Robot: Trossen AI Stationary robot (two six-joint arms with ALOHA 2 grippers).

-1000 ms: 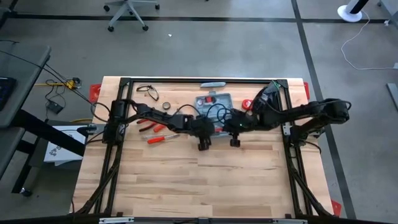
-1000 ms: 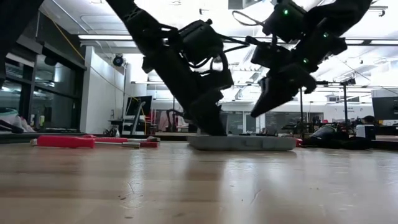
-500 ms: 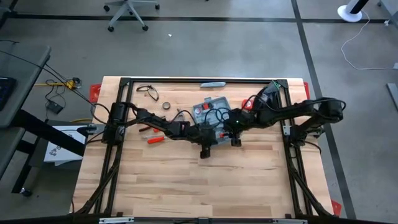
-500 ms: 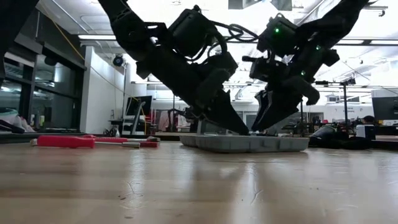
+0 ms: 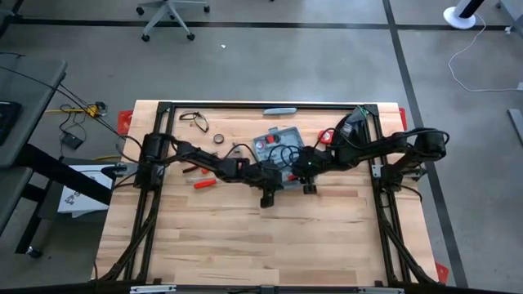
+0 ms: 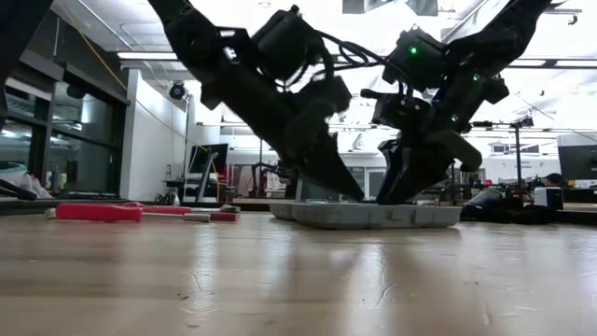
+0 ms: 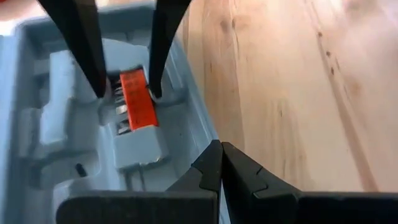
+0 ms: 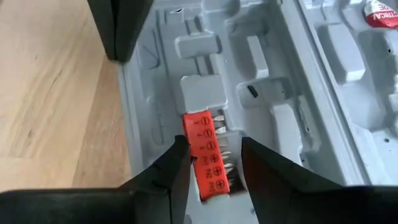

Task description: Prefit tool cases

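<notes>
The tool case [image 5: 278,147] lies open on the desk [image 5: 245,237], toward its far middle, its grey moulded tray facing up. An orange bit holder [image 8: 207,154] sits in one recess (near the tray's edge). The right hand [image 8: 212,163] straddles that holder, fingers spread wide on either side. The left hand [image 7: 220,163], pinched shut on nothing, hovers at the tray's rim. Red-handled tools [image 5: 204,175] lie off to the left.

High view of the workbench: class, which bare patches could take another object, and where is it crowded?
Free: the wide near half of the table, below both arms, and the strip right of the open tool case. Crowded: the far band, where red-handled tools, the case and both grippers cluster.
</notes>
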